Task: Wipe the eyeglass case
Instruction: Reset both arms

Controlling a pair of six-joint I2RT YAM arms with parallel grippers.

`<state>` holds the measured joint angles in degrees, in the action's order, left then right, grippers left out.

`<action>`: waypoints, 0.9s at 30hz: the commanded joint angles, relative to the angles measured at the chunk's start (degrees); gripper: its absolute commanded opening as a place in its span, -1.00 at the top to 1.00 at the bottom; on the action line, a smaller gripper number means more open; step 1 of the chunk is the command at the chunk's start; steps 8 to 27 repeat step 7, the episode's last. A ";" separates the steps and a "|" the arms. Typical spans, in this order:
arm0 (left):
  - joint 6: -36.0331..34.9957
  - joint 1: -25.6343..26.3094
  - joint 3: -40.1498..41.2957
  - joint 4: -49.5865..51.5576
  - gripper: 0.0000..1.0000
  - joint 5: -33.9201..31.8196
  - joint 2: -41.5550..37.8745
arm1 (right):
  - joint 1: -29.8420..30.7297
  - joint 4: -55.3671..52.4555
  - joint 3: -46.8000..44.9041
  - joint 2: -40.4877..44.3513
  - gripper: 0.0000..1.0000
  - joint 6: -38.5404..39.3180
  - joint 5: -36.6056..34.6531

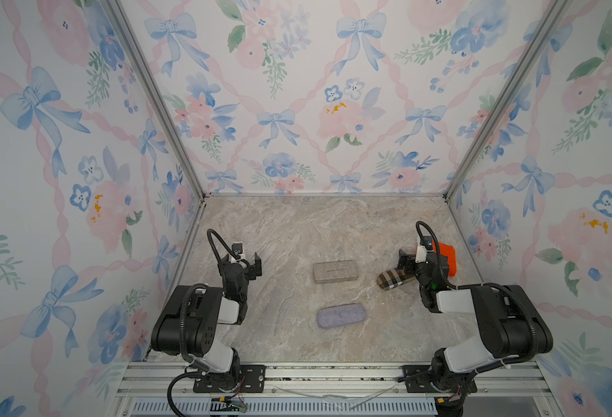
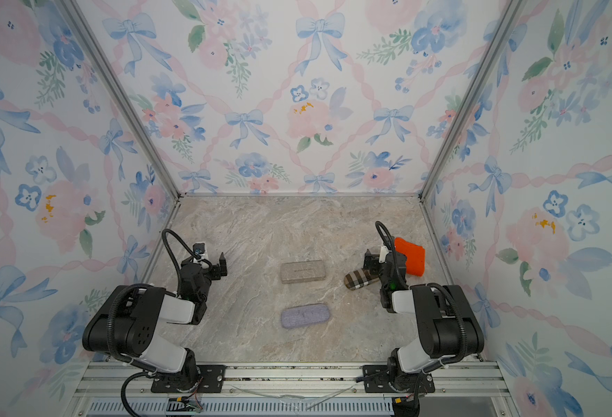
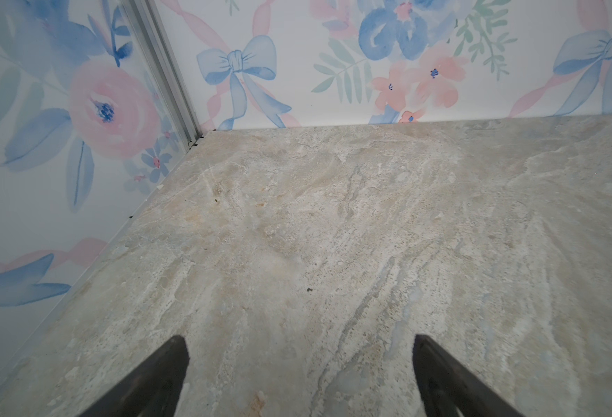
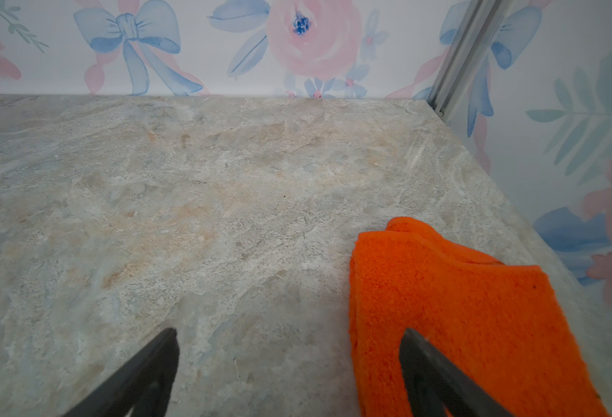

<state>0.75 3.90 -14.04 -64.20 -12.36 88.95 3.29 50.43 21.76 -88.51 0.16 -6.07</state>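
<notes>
Lilac case [image 1: 340, 316]; beige case [image 1: 335, 271] behind; plaid case [image 1: 391, 279], cloth [image 1: 448, 258] right.

Both top views look down on the tabletop [image 1: 297, 231]; wrist views sit near it.

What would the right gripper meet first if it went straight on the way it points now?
Probably the orange cloth: it lies directly ahead of one finger of the open right gripper. Between the fingers mostly bare table shows up to the back wall. How high the finger passes is unclear.
</notes>
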 commanded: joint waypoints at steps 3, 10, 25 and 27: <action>1.36 -0.52 -0.46 -1.51 -0.96 0.76 -0.24 | -0.50 -1.08 1.53 0.20 -0.92 0.19 0.01; 1.40 -0.47 -0.46 -1.48 -0.96 0.72 -0.35 | -0.50 -0.83 1.36 0.27 -0.92 0.24 -0.09; 1.40 -0.47 -0.46 -1.48 -0.96 0.72 -0.35 | -0.50 -0.83 1.36 0.27 -0.92 0.24 -0.09; 1.40 -0.47 -0.46 -1.48 -0.96 0.72 -0.35 | -0.50 -0.83 1.36 0.27 -0.92 0.24 -0.09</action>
